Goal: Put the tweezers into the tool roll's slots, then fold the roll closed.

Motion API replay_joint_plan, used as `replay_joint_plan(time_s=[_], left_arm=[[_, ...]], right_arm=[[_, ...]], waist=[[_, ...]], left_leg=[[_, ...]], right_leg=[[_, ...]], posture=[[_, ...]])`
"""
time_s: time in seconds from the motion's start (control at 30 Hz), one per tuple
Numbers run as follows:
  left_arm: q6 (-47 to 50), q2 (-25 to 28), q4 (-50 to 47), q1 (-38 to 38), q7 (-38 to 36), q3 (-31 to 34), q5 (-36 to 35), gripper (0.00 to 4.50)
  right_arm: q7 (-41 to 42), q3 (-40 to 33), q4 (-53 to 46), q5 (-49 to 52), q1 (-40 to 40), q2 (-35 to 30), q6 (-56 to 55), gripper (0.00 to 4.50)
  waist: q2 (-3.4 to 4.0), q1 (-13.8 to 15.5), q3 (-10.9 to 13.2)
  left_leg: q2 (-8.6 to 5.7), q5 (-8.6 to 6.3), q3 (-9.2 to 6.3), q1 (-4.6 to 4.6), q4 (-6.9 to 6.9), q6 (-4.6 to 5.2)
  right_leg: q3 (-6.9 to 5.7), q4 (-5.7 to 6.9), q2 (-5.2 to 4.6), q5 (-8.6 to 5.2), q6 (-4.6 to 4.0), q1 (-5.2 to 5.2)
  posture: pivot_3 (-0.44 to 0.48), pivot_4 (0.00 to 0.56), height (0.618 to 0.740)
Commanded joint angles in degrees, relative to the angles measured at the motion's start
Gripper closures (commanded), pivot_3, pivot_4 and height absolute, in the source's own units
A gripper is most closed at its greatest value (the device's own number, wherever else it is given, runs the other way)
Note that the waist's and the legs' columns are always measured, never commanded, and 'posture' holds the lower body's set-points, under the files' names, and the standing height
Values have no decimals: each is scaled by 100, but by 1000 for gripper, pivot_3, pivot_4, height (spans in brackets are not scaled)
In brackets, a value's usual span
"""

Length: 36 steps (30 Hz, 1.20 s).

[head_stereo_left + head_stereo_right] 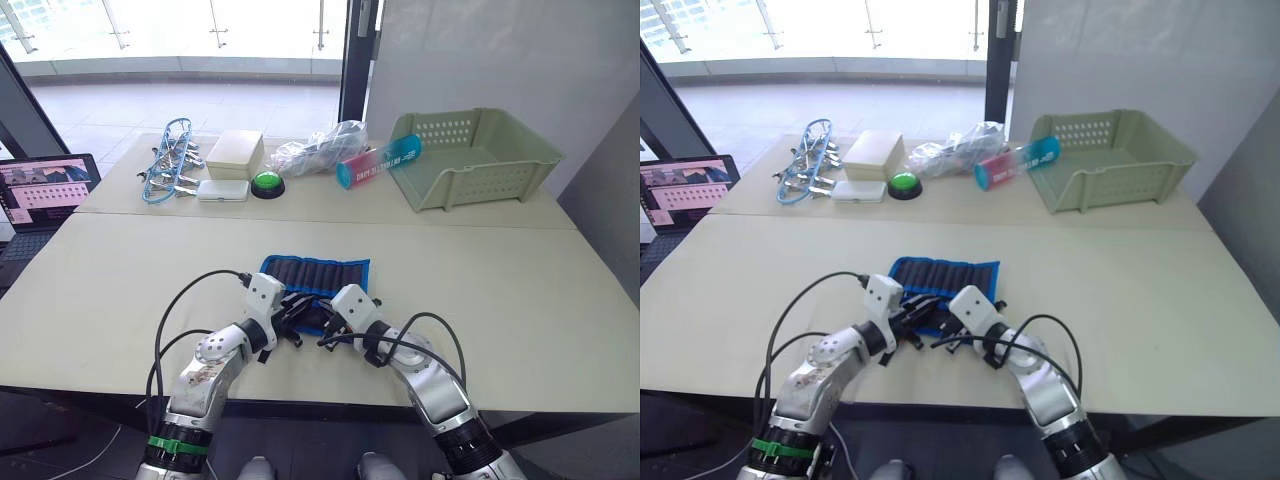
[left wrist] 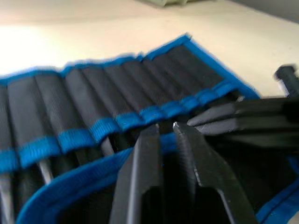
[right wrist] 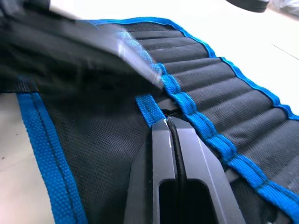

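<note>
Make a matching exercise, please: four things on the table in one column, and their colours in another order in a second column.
Things:
1. tool roll
2. basket
3. round button
4. box

Colours:
A. bright green
B. cream
C. black with blue edging
D. pale green

Pairs: 1-C, 2-D, 3-A, 4-B

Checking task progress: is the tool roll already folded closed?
No, the tool roll lies open on the table, its row of slots facing up.
</note>
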Motion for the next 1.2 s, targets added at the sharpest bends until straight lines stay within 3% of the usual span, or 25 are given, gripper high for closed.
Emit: replay_joint_plan(time_s=[0.03,0.23,0.43,0.67,0.8,1.2], left_arm=[[205,68,197,329,361,-116,374,3843],[247,172,-93,622,310,-171,356,3843],[269,138,-306,668,392,75,181,3843],[341,380,-469,860,483,463,98,3843],[343,412,-518,931,477,478,85,3843],[312,441,-516,941,434,406,115,3843]], right_arm=[[3,-81,-457,152,116,29,-72,4500],[-11,252,-958,44,69,201,-32,4500],[-384,683,-502,-523,135,341,796,4500],[-686,267,-303,-540,339,222,1180,4500],[-620,47,-639,-396,461,61,1245,4500],[-560,-309,-1559,-153,1031,-245,1494,4500]], waist=[[5,-7,-5],[17,-37,-11],[18,-29,-13],[16,-40,-22],[17,17,-23],[17,17,-24]], left_leg=[[-1,0,0,2,0,0],[0,0,1,19,-10,0],[0,0,1,20,-10,-1],[2,0,6,50,-21,-1],[2,-1,5,65,-20,-2],[3,-4,4,65,-23,-7]], right_leg=[[1,-5,0,0,0,4],[7,-6,3,0,0,9],[7,-9,2,0,0,10],[12,-13,4,-2,-1,25],[0,-56,-1,-2,1,76],[0,-63,-2,-5,4,78]], posture=[[0,150,740],[0,150,740],[0,150,740],[0,150,740],[0,150,740],[0,150,740]])
